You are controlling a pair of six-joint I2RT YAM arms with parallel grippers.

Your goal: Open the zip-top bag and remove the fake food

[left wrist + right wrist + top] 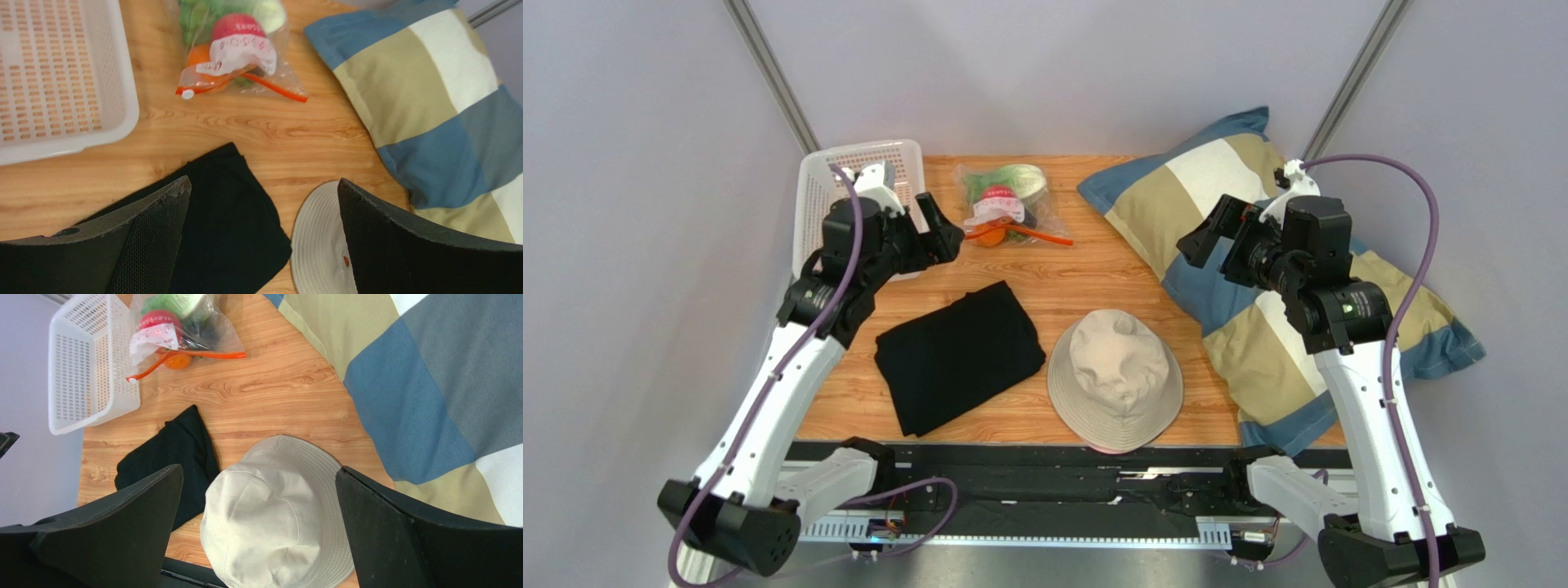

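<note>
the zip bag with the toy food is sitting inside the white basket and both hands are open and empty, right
Not quite. The zip-top bag, with the fake food inside, lies on the wooden table beside the white basket, not in it; the top external view shows this. The left hand and the right hand are indeed open and empty.

basket (873,148) L of bag (1016,194), pillow (1192,202) R (near), front open
</note>
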